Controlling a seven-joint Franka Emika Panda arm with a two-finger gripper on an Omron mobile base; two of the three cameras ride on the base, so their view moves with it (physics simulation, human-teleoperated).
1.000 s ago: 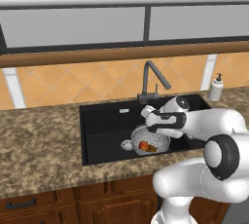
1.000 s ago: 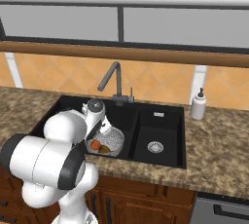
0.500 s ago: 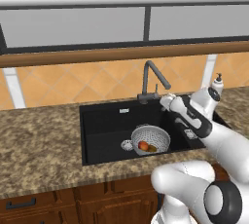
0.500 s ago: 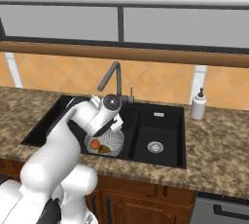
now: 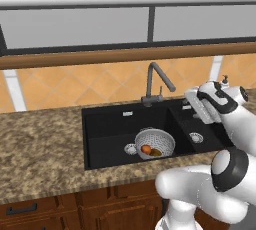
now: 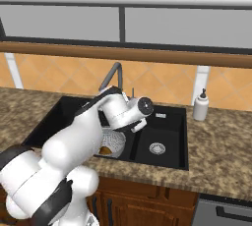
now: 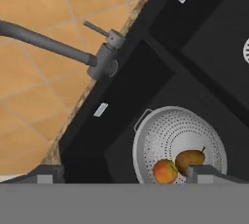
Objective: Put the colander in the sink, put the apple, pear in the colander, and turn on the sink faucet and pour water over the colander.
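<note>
In the left base view, no writing can be read on anything. The white arm rises from the lower right and bends forward, carrying its hand high over the smaller right basin of the black sink (image 5: 107,139). The colander (image 5: 155,143) sits in the larger basin, by the divider, with the apple (image 5: 146,149) and the pear (image 5: 156,152) touching inside it. The sink faucet (image 5: 152,81) stands behind, spout angled right.

In the right base view, the arm arches from the lower left, its wrist over the sink's middle and hiding the left part of the colander. A white soap dispenser (image 6: 200,105) stands on the granite table (image 6: 221,151).

In the hand view, the fingers (image 7: 207,174) stand wide apart, gripping nothing. The colander lies below between them, apple left of pear, and the faucet's lever (image 7: 99,29) is well apart, above.
</note>
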